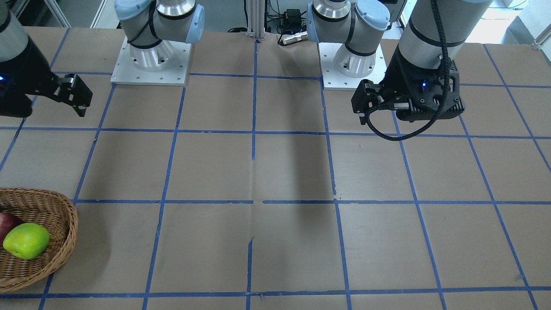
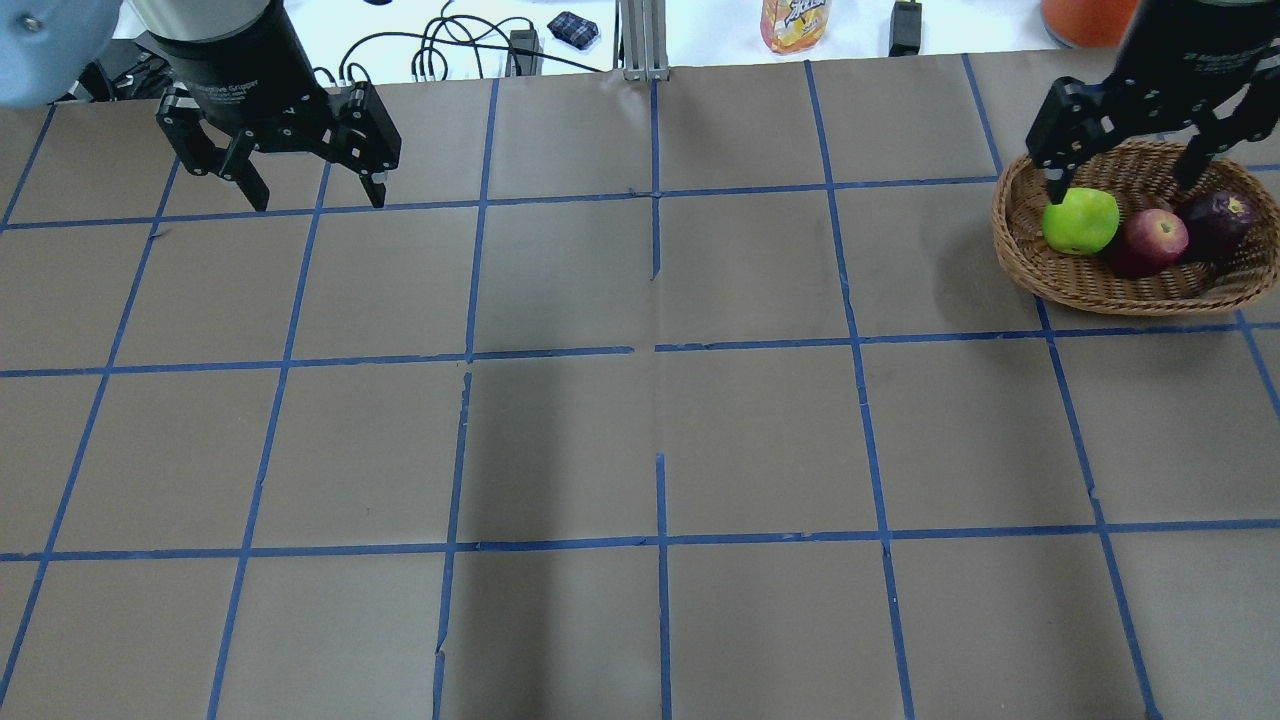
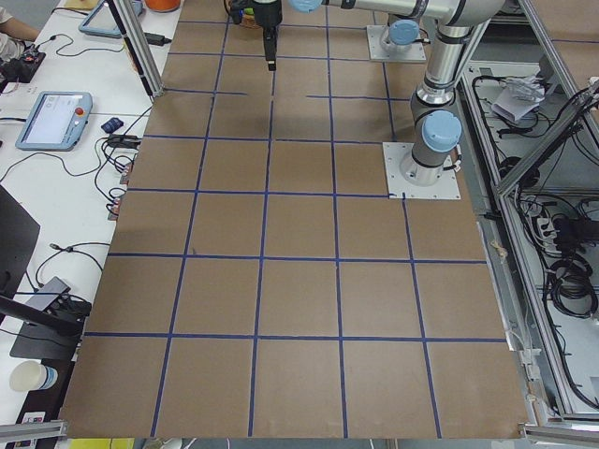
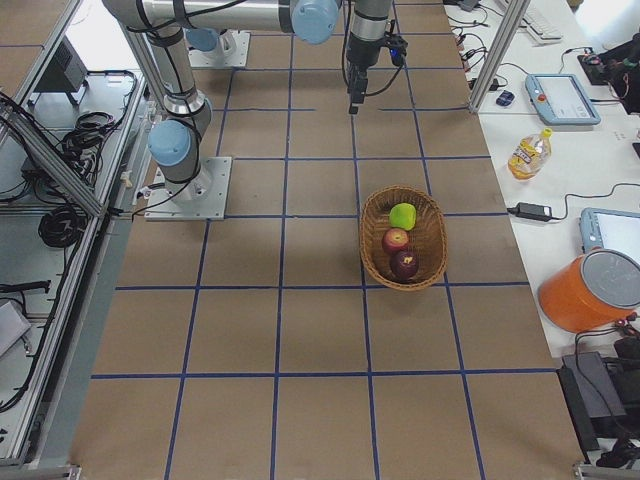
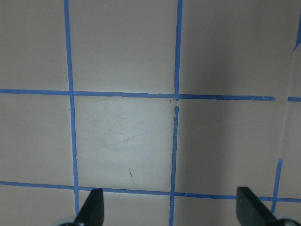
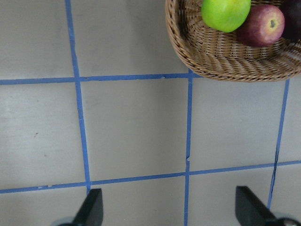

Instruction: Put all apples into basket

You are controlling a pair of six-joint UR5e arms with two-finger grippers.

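green apple (image 2: 1080, 221) | red apple (image 2: 1152, 242) | maroon apple (image 2: 1218, 222) | tan wicker basket (image 2: 1100, 290)

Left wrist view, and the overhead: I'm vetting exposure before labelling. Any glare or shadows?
Left wrist view: a pale washed-out patch on the table, darker toward the right edge. Overhead view: a soft shadow band down the table's middle; the basket and apples are evenly lit and sharp.

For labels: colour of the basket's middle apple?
Middle apple: red, yellowish at the stem; best in right wrist view.
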